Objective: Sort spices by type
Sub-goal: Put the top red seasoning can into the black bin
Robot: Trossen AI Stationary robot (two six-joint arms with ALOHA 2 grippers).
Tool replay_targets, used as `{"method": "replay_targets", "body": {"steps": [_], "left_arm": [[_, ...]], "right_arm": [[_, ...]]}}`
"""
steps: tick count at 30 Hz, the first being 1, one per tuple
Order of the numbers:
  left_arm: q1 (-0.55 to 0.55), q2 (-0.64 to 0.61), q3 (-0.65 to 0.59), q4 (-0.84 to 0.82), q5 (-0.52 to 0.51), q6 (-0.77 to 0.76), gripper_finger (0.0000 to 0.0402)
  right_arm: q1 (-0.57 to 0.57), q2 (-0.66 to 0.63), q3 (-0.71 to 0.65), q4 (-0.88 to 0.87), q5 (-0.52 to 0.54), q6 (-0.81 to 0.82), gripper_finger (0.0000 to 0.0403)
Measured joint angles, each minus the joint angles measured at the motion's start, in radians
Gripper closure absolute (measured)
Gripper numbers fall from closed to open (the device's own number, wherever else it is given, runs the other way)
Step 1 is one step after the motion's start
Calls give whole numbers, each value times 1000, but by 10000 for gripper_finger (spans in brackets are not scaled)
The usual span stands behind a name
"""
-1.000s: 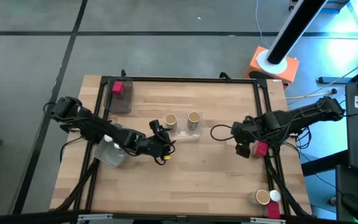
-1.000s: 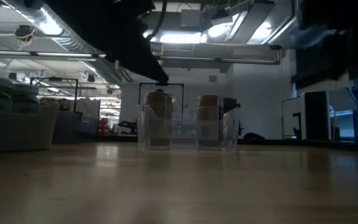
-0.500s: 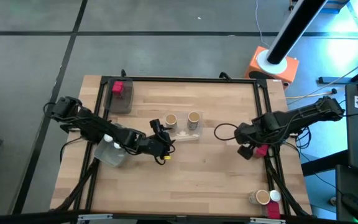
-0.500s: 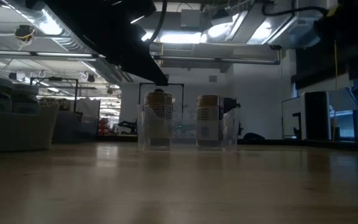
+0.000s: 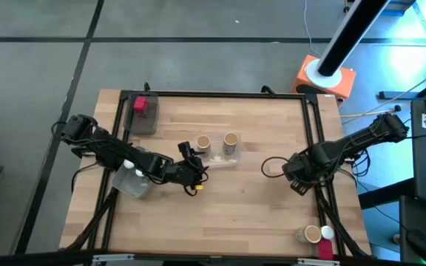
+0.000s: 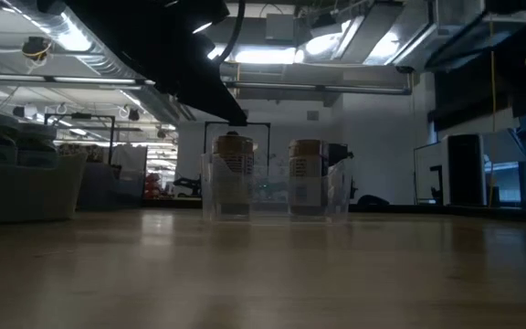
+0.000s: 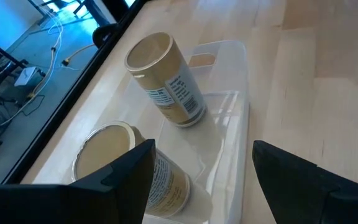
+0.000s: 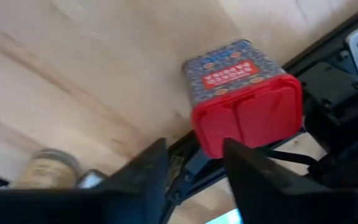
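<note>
Two tan spice jars [image 5: 203, 142] [image 5: 230, 139] stand in a clear tray [image 5: 220, 157] at mid-table; the low view also shows these tan jars [image 6: 233, 174] [image 6: 306, 174]. My left gripper [image 5: 196, 171] hovers open just on the near side of that tray, and the left wrist view shows the tan jars [image 7: 166, 81] [image 7: 129, 171] ahead of it. At the table's right edge, my right gripper [image 5: 299, 179] points down over a red-capped spice jar [image 8: 229, 68] that stands upright on the wood. Its fingers are apart, over the near-left corner of the red cap [image 8: 247, 118]. My right gripper comes at the red jar from above. One fingertip [image 8: 232, 149] overlaps the lower edge of the cap [image 8: 229, 134] in the wrist view. I cannot tell whether it touches.
A red jar [image 5: 140, 105] sits in a clear tray [image 5: 143, 122] at the far left corner. Another clear tray [image 5: 132, 183] lies under my left arm. A tan jar [image 5: 311, 234], a white-capped jar [image 5: 326, 233] and a red one [image 5: 324, 250] stand at the near right corner.
My right gripper has swung toward the table's right edge and come down over the red jar. It has rolled and tipped to point more steeply down. The jar showed beside it in the high view and is now covered by it.
</note>
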Motion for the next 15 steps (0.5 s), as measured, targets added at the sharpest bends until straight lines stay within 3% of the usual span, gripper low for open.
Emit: {"method": "replay_targets", "body": {"steps": [5,9,15], "left_arm": [[0,0,0,-1,0,0,149],[0,0,0,-1,0,0,149],[0,0,0,0,0,1,149]], "right_arm": [[-1,0,-67,0,1,-1,339],[-1,-1,-93,-3,-6,1,391],[-1,-1,-95,17,13,-21,382]]}}
